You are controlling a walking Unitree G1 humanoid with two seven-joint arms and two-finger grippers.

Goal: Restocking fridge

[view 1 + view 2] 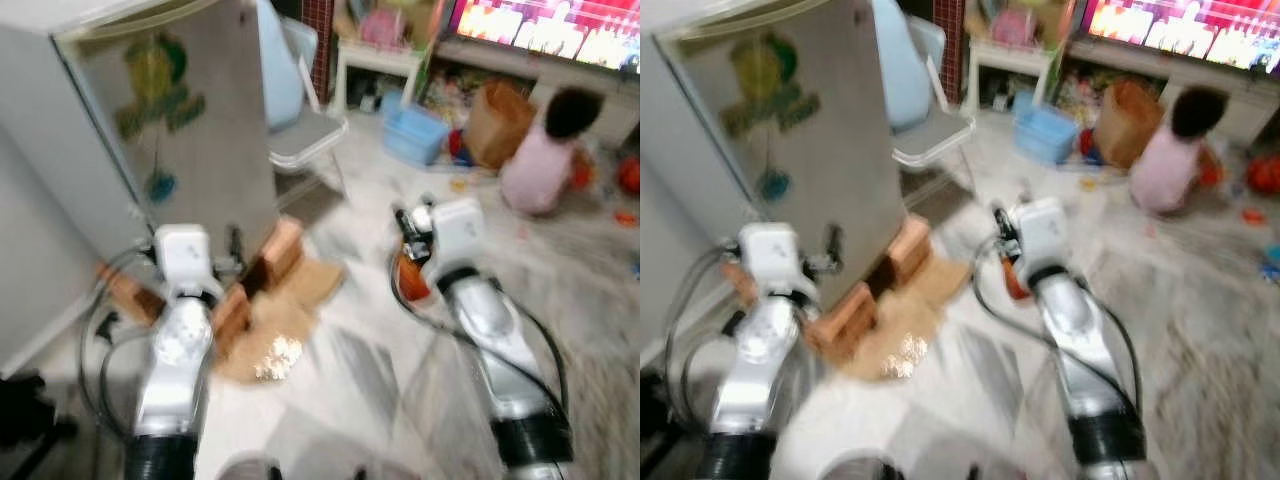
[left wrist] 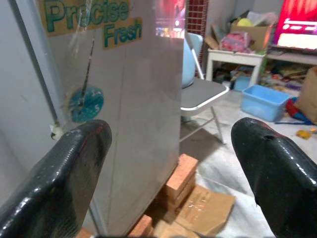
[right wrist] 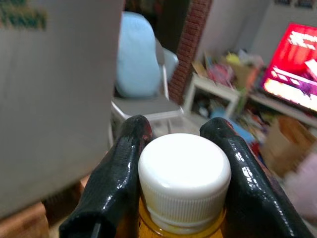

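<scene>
The fridge [image 1: 170,120] door is shut — nothing stocked yet. The right gripper [image 3: 181,173] clasps a white-capped bottle [image 3: 184,178]; the left gripper [image 2: 173,168] is spread, empty.

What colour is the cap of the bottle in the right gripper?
White, on the bottle cap; the right wrist view shows it best.

An orange bottle [image 3: 184,208] with a white ribbed cap [image 3: 184,174] is held upright between two black fingers [image 3: 115,183]. The grey fridge [image 1: 170,130] is seen closed, raised on bricks [image 2: 181,176].
</scene>
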